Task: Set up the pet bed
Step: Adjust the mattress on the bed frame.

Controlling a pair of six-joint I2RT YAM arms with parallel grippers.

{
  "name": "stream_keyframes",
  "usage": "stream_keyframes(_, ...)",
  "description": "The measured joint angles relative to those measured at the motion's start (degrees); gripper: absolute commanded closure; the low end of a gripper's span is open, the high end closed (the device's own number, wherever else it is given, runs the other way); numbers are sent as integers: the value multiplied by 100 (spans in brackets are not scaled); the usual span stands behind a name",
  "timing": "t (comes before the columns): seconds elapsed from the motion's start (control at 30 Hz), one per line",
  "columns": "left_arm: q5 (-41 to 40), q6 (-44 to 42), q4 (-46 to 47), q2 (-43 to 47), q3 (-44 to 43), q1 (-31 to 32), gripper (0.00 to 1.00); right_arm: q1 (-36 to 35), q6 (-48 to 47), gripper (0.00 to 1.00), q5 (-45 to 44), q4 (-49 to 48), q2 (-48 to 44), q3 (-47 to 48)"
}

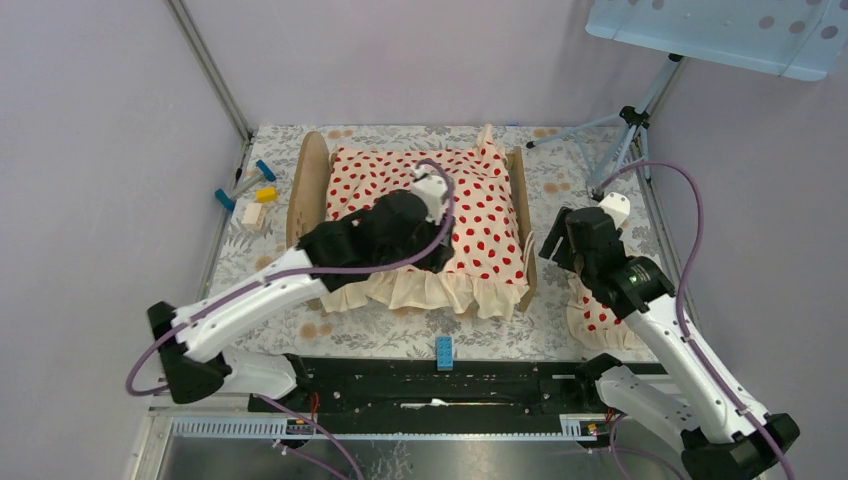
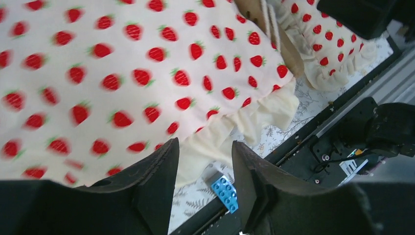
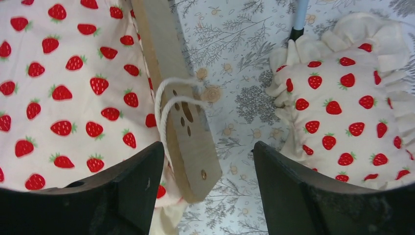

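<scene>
- Lilac-walled booth; floral cloth (image 1: 400,335) over the table, tripod (image 1: 625,130) at the far right.
- Mid-table, toward the back: pet bed (image 1: 311,185), wooden end boards upright at left and right. Mattress hidden under fabric.
- Across the frame: strawberry-print blanket (image 1: 480,215), near ruffle draped over the front rail onto the cloth, a small peak bunched at the far right corner.
- Above the blanket's near edge: left gripper (image 2: 204,147), jaws apart, nothing between them, no fabric pinched.
- Just right of the right end board: right gripper (image 3: 208,149), jaws wide apart and empty. Contact with the wood cannot be told.
- Threaded through holes in that board: rope loop (image 3: 169,98), hanging on the blanket side.
- On the cloth just right of the bed, outside the frame and apart from the board: pillow (image 3: 342,107).
- At the near table edge: blue brick (image 1: 443,351). At far left: small blocks and tools (image 1: 250,195). Neither needed.
- Judged stage: blanket on, pillow not yet placed.
- Method for the pillow, as a judgement:
  - Swing right, away from the rope loop, before descending.
  - Pinch the stuffed body, not the ruffle alone, to limit sag.
  - Lift well clear of the end board, then carry over and set down flat at one end.
  - Raise the left arm straight up first, to avoid dragging the blanket askew.
</scene>
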State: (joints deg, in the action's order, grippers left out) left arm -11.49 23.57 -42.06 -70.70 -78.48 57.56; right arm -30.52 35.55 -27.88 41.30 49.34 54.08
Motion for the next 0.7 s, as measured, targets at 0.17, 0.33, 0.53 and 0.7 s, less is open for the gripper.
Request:
stream_keyframes(0.17, 398, -223, 400, -831, -90, 173, 54, 1110, -118, 45, 1237, -643, 374, -184)
stream_keyframes(0.33, 577, -223, 612, -841, -87, 247, 54, 1506, -48, 55, 2271, -1217, 717, -573)
stream_keyframes(0.53, 599, -188, 850, -584, 212, 245, 54, 1554, 76, 56, 2931, -1687, 780, -785)
stream_keyframes(0.7, 643, -122, 929, -511, 330, 247, 55, 1565, 101, 65, 3106, -1851, 769, -920)
